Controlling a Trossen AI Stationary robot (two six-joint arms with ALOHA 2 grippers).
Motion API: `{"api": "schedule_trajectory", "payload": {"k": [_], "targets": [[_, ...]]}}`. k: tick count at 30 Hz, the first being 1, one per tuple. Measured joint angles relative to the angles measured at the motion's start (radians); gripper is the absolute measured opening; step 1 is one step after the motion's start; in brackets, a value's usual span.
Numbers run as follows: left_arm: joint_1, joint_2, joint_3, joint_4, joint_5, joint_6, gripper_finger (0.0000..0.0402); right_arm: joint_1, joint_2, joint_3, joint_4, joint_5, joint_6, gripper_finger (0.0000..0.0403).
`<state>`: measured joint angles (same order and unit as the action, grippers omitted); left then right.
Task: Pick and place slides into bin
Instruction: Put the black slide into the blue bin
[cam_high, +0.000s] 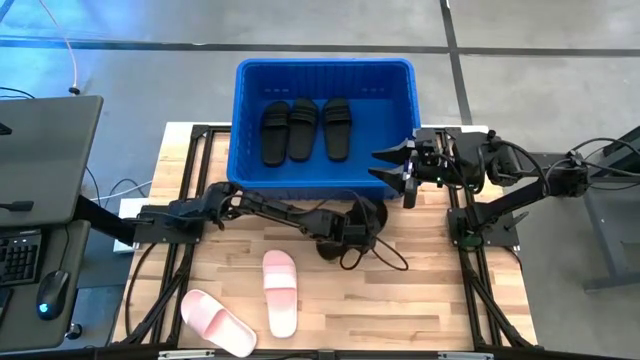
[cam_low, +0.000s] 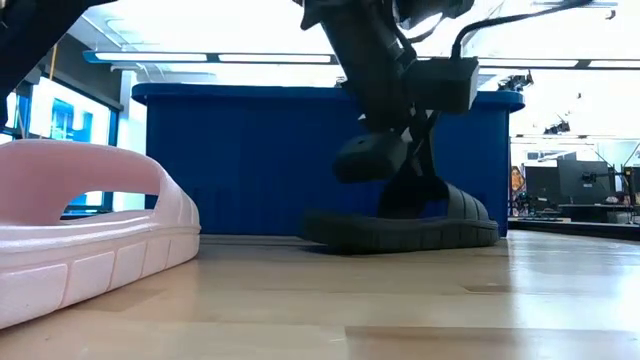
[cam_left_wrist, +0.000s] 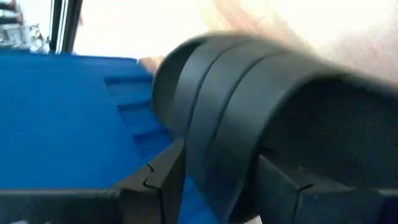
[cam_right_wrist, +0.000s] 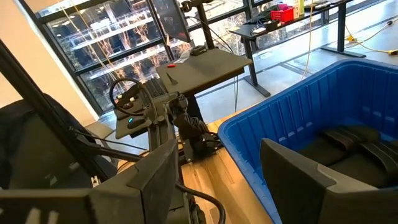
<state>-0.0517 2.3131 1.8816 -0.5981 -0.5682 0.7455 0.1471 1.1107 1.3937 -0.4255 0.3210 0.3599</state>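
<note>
A black slide (cam_high: 368, 214) lies on the wooden table (cam_high: 440, 300) just in front of the blue bin's near wall (cam_high: 320, 176). My left gripper (cam_high: 352, 230) is part open around the black slide's strap, as the left wrist view (cam_left_wrist: 217, 186) shows. Three black slides (cam_high: 303, 130) lie side by side on the bin's floor. Two pink slides (cam_high: 280, 292) (cam_high: 217, 322) lie sole down on the table's near left. My right gripper (cam_high: 392, 165) is open and empty above the bin's near right corner. My left gripper has the black slide's wide strap (cam_left_wrist: 211, 118) between its two fingers (cam_left_wrist: 155, 180), which lie across the strap's width. It comes from above, slanting from the table's left. The slide's sole (cam_low: 400, 234) rests on the table.
The bin (cam_low: 250, 160) stands at the table's far edge, its wall right behind the black slide on the table. A pink slide (cam_low: 80, 235) lies close to the low camera. A cable loop (cam_high: 385, 255) hangs by my left gripper. A desk with a keyboard (cam_high: 20, 255) stands left of the table.
</note>
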Motion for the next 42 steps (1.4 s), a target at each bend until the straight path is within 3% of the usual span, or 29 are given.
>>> {"api": "schedule_trajectory", "payload": {"k": [5,11,17,21,27,30,36,42], "targets": [[0.006,0.024,-0.001,0.063,0.081,-0.020,0.0122,0.000,0.000,0.000,0.000,0.000,0.000,0.0216],[-0.023,0.018,0.000,0.026,0.050,-0.067,0.0014,0.000,0.000,0.000,-0.015,0.000,-0.001,0.0216],[-0.099,-0.009,0.081,-0.144,-0.032,-0.077,0.0017,0.000,0.000,0.000,-0.039,0.003,0.002,0.0216],[-0.154,-0.011,0.230,-0.317,-0.068,-0.114,0.0010,0.000,0.001,0.000,-0.051,0.004,0.006,0.0216],[-0.212,-0.018,0.472,-0.564,-0.207,-0.248,0.0005,0.000,0.001,0.000,-0.056,0.004,0.060,0.0216],[-0.213,-0.077,0.436,-0.578,-0.226,-0.307,0.0010,0.021,0.000,0.000,-0.055,0.003,0.085,0.0216],[-0.204,-0.145,0.474,-0.744,-0.235,-0.486,0.0004,0.120,-0.033,0.000,-0.040,0.092,0.059,0.0216],[-0.170,-0.199,0.476,-0.694,-0.307,-0.484,0.0005,0.245,-0.053,0.000,-0.086,0.204,0.082,0.0215]]}}
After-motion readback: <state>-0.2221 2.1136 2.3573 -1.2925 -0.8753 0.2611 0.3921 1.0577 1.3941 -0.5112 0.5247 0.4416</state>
